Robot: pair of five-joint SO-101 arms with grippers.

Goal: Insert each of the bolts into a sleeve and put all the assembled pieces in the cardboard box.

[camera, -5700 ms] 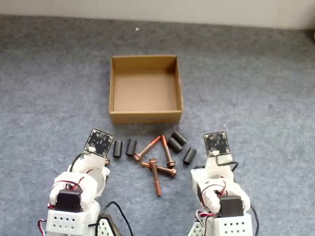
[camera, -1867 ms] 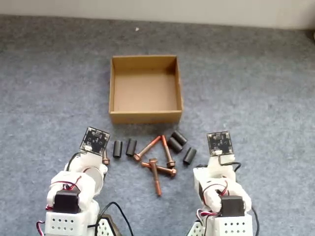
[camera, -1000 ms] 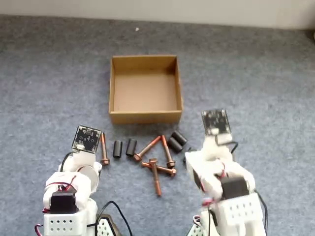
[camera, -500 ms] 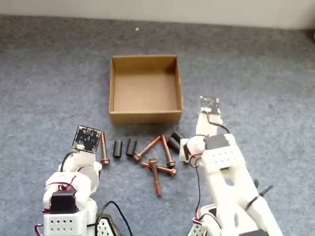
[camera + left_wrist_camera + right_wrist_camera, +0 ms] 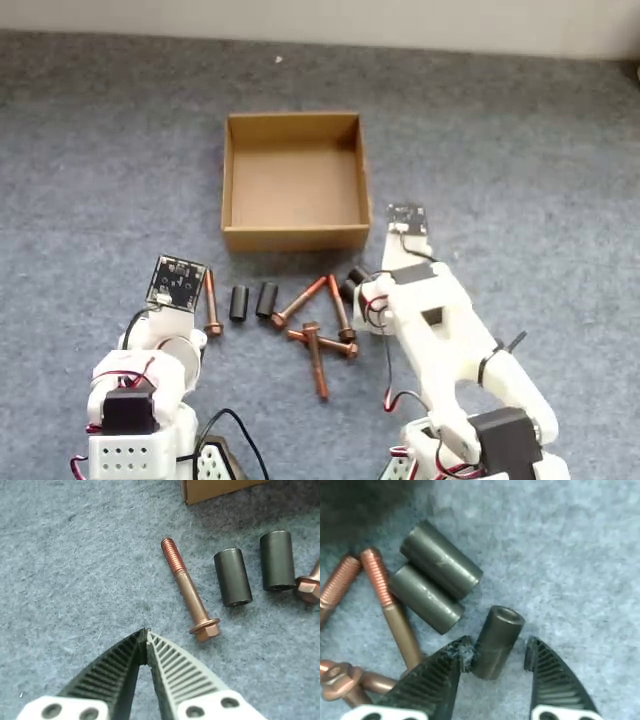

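Note:
The cardboard box [image 5: 296, 237] stands empty at mid-table. In the right wrist view my right gripper [image 5: 496, 650] is open and straddles a lone dark sleeve [image 5: 497, 639]; one finger touches it, the other stands apart. Two more sleeves [image 5: 441, 559] [image 5: 424, 598] lie side by side just beyond, next to a copper bolt [image 5: 393, 611]. My left gripper [image 5: 146, 632] is shut and empty, just short of a single bolt [image 5: 189, 592] with two sleeves [image 5: 232, 577] [image 5: 277, 560] beside it. In the high view the right arm [image 5: 430, 320] covers the right-hand sleeves.
Several copper bolts [image 5: 318, 345] lie crossed in a loose pile between the two arms, in front of the box. Grey carpet lies open to the left, right and behind the box. A box corner [image 5: 220, 487] shows in the left wrist view.
The right arm has unfolded and stretched forward and leftward, bringing its gripper down over the lone right-hand sleeve. The left arm shifted slightly left earlier and has since kept still.

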